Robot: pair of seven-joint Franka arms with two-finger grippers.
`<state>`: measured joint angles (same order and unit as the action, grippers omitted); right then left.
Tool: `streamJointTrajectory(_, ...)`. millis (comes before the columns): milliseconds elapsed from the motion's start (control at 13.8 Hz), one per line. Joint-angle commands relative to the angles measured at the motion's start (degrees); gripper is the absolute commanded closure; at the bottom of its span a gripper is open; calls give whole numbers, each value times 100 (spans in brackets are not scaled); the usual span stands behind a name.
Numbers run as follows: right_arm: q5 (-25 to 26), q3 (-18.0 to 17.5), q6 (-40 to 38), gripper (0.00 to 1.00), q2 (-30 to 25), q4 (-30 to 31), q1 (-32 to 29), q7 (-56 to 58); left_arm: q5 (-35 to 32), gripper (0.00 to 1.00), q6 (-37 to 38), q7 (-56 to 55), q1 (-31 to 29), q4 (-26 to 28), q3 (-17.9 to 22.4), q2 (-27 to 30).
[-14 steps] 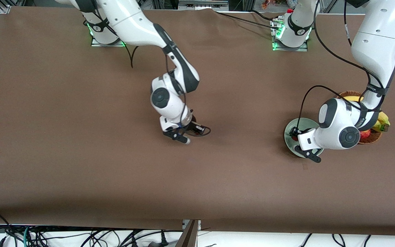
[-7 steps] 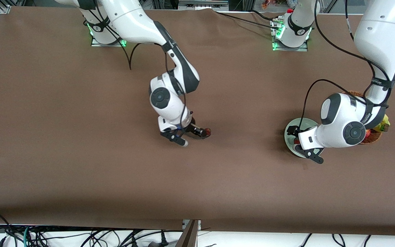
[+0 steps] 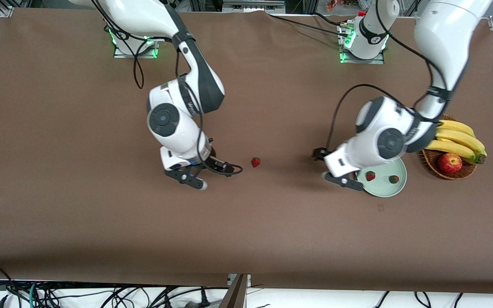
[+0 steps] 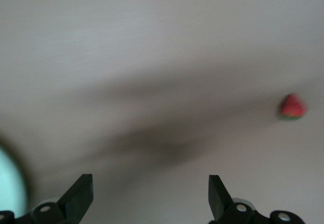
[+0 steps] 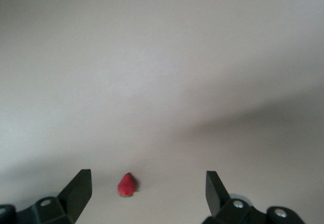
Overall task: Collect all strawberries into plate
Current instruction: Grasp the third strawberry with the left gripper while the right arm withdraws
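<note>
Brown cloth covers my whole table (image 3: 79,222), matte and bare apart from the items listed. Strawberries, three counted: two lie apart from each other on the plate (image 3: 394,188), one (image 3: 370,176) toward the table's middle and one (image 3: 394,179) toward the basket; the third, a loose strawberry (image 3: 255,162), lies on the cloth between the two arms, well apart from the plate. Plate, one: pale mint, shallow, beside the basket (image 3: 426,160) at the left arm's end of the table. Basket, one, wicker, holding one bunch of bananas (image 3: 458,139) and one apple (image 3: 449,162); neither is mine to move. Handling, as I judge it: each berry is light, soft and easily bruised, with a tapered body that may squirt out of a hard pinch, so I would take it across the widest part near the cap, with gentle closure and a low approach. Left gripper (image 3: 334,167), one: fingers spread wide and empty, over the cloth at the plate's edge nearest the table's middle; its wrist view shows the loose berry well off. Right gripper (image 3: 203,175), one: fingers likewise wide apart, holding nothing, high over the cloth near the loose strawberry, which sits clear of its fingertips. Tally: two in, one outstanding.
</note>
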<state>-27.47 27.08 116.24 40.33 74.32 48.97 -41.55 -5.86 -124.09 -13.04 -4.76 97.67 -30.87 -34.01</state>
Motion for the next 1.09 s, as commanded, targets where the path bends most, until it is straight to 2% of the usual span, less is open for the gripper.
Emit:
streamJointTrajectory(0,76,349,-644,0,-437,153,7,601,-3,0,-754,-1082,562,-178,72,-447)
streamJointTrajectory(145,76,613,-1302,0,-727,188,7,972,-12,0,-1247,-1847,1088,-187,177,-684)
streamJointTrajectory(290,154,702,-1708,0,-1104,267,-202,1516,-55,0,-1722,-2533,2018,-275,895,-800)
streamJointTrajectory(435,565,668,-1911,0,-1579,486,-387,1990,-47,0,-1741,-3410,3011,-432,1651,-826)
streamJointTrajectory(580,866,562,-2148,0,-2079,697,-694,2570,-47,0,-1741,-4195,3725,-625,2206,-957)
streamJointTrajectory(798,1532,-7,-2473,0,-2844,1074,-1449,3143,-56,0,-1741,-4347,3904,-1082,2322,-1265)
streamJointTrajectory(1015,2025,-912,-2580,0,-3495,1575,-2415,3302,-64,2,-1750,-4321,3921,-1294,2340,-1423)
